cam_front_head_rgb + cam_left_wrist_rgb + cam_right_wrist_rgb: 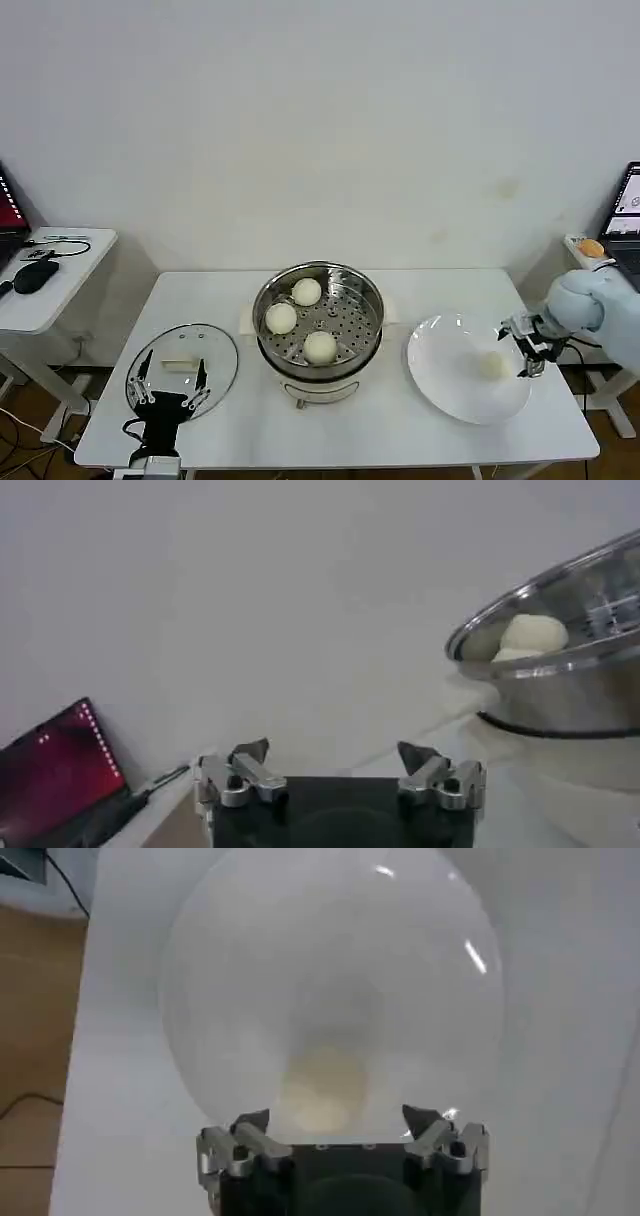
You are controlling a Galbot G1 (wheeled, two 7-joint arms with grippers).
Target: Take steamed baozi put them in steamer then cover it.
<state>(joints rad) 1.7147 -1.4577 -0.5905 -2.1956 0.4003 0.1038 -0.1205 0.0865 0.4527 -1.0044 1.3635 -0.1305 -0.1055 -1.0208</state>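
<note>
Three baozi (pixel 281 318) in steamer (pixel 367 345), one (pixel 490 366) on plate (pixel 440 385).

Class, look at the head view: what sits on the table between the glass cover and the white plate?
The steamer, holding three baozi, stands between the cover and the plate.

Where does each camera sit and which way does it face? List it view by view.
Head view: up on the robot's head, looking down at the table; steamer in the middle, lid on the left, plate on the right; both arms show.
Left wrist view: low behind the open left claw, facing the wall, with the steamer at the right edge.
Right wrist view: above the plate, looking down past the open right claw at the last bun.
Shared: head and right wrist views both show that bun.
</note>
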